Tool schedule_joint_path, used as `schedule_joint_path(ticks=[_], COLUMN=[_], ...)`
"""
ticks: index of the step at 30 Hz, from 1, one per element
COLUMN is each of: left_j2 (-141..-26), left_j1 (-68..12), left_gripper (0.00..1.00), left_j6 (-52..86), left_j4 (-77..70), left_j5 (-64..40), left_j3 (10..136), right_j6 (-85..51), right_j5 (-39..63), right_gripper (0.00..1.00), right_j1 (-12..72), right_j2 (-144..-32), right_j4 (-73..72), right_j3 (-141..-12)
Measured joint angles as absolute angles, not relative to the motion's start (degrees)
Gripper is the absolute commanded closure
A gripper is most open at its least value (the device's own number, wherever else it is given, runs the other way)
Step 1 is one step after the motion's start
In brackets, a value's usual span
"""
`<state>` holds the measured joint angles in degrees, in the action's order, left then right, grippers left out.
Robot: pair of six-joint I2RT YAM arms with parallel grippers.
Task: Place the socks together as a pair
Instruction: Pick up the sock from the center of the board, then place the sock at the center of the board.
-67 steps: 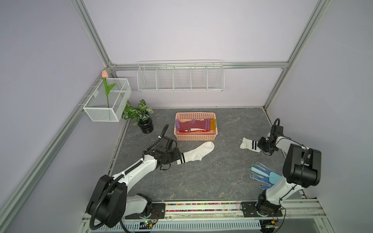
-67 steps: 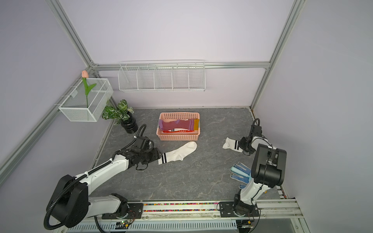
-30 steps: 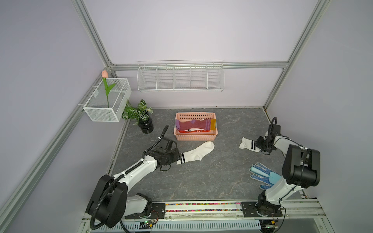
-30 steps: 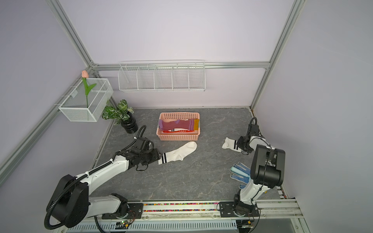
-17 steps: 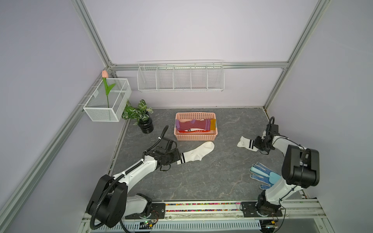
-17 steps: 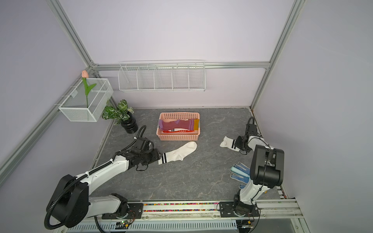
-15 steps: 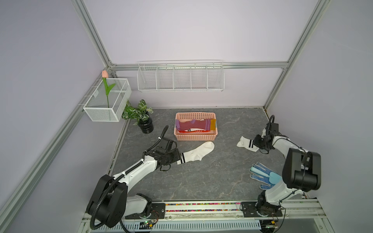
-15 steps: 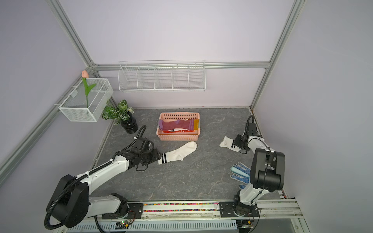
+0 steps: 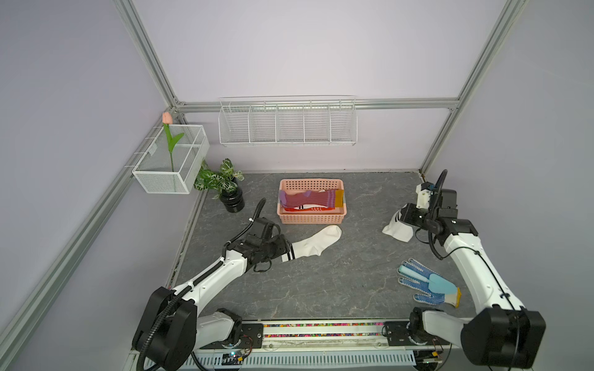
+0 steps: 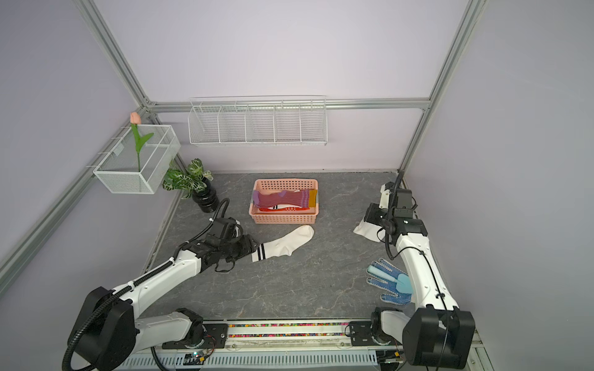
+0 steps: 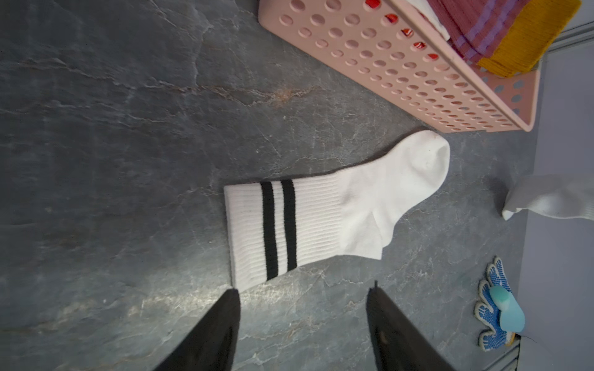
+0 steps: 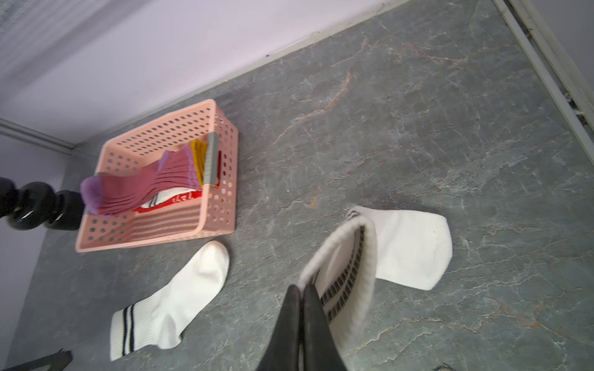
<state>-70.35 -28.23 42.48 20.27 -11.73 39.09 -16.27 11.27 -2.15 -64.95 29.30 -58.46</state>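
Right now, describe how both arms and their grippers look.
The left arm and right arm have white link shells with black joint housings. Black cables loop over each wrist, and a corrugated black hose runs by the left shoulder. The left gripper and right gripper have matte-black tapered fingers.

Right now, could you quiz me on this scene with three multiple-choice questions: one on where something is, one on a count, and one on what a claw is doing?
1. Where is the maroon sock? A on the table; B in the basket; C on the wall shelf.
2. How many black stripes ring the flat sock? A two; B three; C five.
3. The right gripper is: A open over the gloves; B shut on nothing; C shut on the other white sock.

Answers: B, it lies on top of the pile inside the basket. A, the left wrist view shows two bands near the cuff. C, the right wrist view shows the jaws closed on the raised cuff.
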Motion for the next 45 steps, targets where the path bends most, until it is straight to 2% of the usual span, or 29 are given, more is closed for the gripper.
schedule_joint_path(ticks=[7, 12, 17, 23, 27, 32, 40, 43, 45], left_j2=[-67.24, -66.63, -66.57, -64.88, -61.63, -58.19, -52.01, -49.06, -47.03], left_j1=[-28.36, -29.56, -31.55, -32.34, -32.32, -32.32, -32.32, -32.32, -32.32], left_gripper=[0.33, 0.33, 0.33, 0.33, 0.32, 0.32, 0.32, 0.31, 0.31], left_j6=[43.83, 45.34, 46.35, 48.25, 50.39, 52.71, 56.18, 56.97, 57.43], left_j4=[17.89, 16.29, 16.12, 16.45, 17.87, 21.39, 28.75, 30.92, 32.58], left_j5=[-14.46, -14.87, -14.74, -11.94, -8.34, -4.23, 3.44, 6.07, 7.64], left_j3=[38.68, 37.54, 37.26, 37.06, 35.94, 34.63, 32.03, 30.89, 30.44], right_j6=[-17.32, -19.99, -21.54, -25.54, -29.26, -32.64, -37.69, -39.70, -40.51], right_j5=[15.46, 15.64, 14.96, 13.67, 11.51, 8.73, 9.08, 10.28, 11.16], right_gripper=[0.93, 0.93, 0.93, 0.93, 0.93, 0.90, 0.83, 0.74, 0.74], right_j1=[4.25, 14.37, 20.95, 31.66, 43.33, 52.90, 59.59, 61.36, 62.33], right_j2=[-58.54, -55.77, -53.58, -54.83, -61.54, -72.86, -88.58, -94.32, -97.62], right_j4=[32.73, 33.71, 35.79, 33.23, 26.41, 19.33, 8.14, 4.21, 2.35], right_j3=[-59.31, -56.75, -55.09, -54.59, -53.98, -53.67, -55.00, -57.80, -60.88])
